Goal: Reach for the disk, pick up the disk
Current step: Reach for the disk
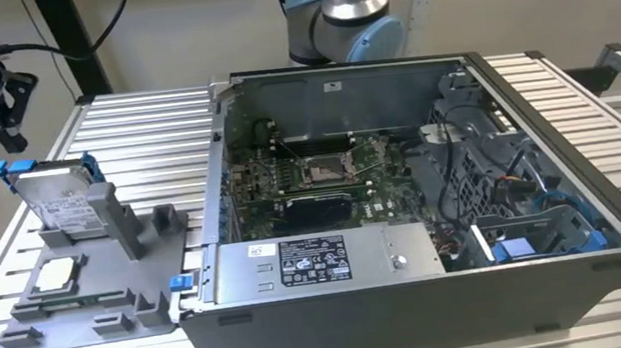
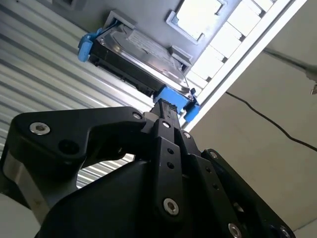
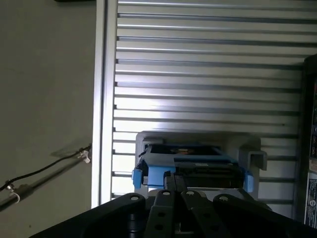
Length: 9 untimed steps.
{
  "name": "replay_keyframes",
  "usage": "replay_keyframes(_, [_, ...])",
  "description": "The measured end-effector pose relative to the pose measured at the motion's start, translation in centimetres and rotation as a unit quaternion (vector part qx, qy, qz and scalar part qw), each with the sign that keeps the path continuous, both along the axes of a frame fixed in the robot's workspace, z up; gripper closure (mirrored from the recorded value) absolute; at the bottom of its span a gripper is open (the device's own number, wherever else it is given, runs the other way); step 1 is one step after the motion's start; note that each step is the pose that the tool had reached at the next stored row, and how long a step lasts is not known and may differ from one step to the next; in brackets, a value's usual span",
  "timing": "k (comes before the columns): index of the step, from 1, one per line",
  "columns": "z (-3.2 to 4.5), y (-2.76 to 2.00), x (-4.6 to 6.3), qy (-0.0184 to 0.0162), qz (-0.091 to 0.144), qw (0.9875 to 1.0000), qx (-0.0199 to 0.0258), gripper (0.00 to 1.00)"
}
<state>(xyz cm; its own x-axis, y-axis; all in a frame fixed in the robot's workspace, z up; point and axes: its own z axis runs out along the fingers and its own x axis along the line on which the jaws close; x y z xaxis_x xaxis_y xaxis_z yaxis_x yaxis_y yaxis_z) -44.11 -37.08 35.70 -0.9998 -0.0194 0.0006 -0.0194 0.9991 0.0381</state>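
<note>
A: Hovering over the disk point(image 1: 62, 196), judging by the exterior view. Stands on edge in a slot of the grey fixture point(image 1: 109, 270) at the exterior view's left, on the slatted surface point(image 1: 146, 130), label face toward that camera, just beside the open computer case point(image 1: 416, 318)

B: Agreed. Gripper point(image 2: 163, 106) above and apart from it, touching nothing, holding nothing. Fingers point(image 2: 167, 144) drawn together in both wrist views, no gap worth the name

A: Too narrow for the drive like that, probably. Better to spread them early, well before dropping, not at the last moment

B: And to line up first. In the first wrist view, sits to one side of the middle of the blue top edge. Looks off-centre across the width; harder to judge across the thickness

A: Best to straddle the thin way, one pad on the label face, one on the back, then straight down along the slot

B: Yes, minding the grey post point(image 1: 120, 214) right next to it. Also the small silver chip point(image 1: 58, 273) lying flat in the same fixture: not the target

A: Worth closing gently too. Smooth metal, likely slippery; plastic frame likely to flex under a hard squeeze
</note>
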Motion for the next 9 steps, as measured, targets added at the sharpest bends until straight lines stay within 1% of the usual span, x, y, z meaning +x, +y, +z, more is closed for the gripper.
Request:
replay_keyframes(4, [-0.03, 0.0, -0.07, -0.0001, 0.0, 1.0, 0.0001, 1.0])
replay_keyframes(9, [-0.04, -0.39, -0.08, -0.0001, 0.001, 1.0, 0.0, 1.0])
